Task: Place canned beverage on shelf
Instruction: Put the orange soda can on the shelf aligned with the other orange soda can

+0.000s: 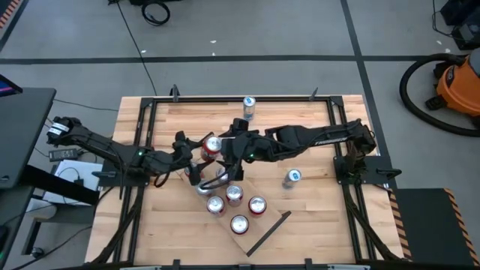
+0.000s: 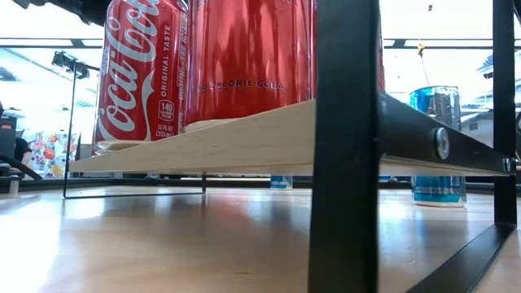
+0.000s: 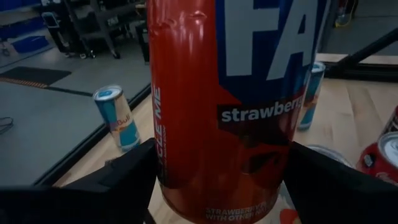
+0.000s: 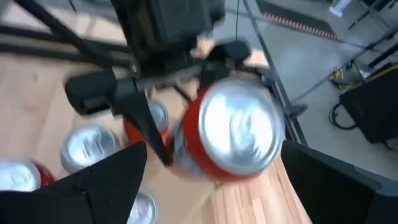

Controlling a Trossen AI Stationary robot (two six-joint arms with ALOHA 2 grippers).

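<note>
Both arms meet above the middle of the table point(image 1: 315, 225), crowding out much of the shelf point(image 1: 266, 225), whose far end lies hidden beneath them. The left gripper point(image 3: 217, 168) clamps a red strawberry can point(image 3: 230, 106) upright between its fingers. The right gripper point(image 4: 205, 180) spreads wide above that can's silver lid. About six red cans point(image 1: 236, 202) stand clustered on the shelf; blue cans point(image 1: 292, 178) stand apart on open tabletop.

About nine drink cans are showing from above. About six red cans point(image 1: 216, 204) point(image 1: 234, 195) point(image 1: 256, 205) point(image 1: 238, 223) are standing on one shelf point(image 1: 264, 229). One red strawberry can point(image 1: 212, 145) is being held. Two slim blue cans point(image 1: 248, 105) point(image 1: 292, 177) are standing on the table point(image 1: 315, 225).
</note>
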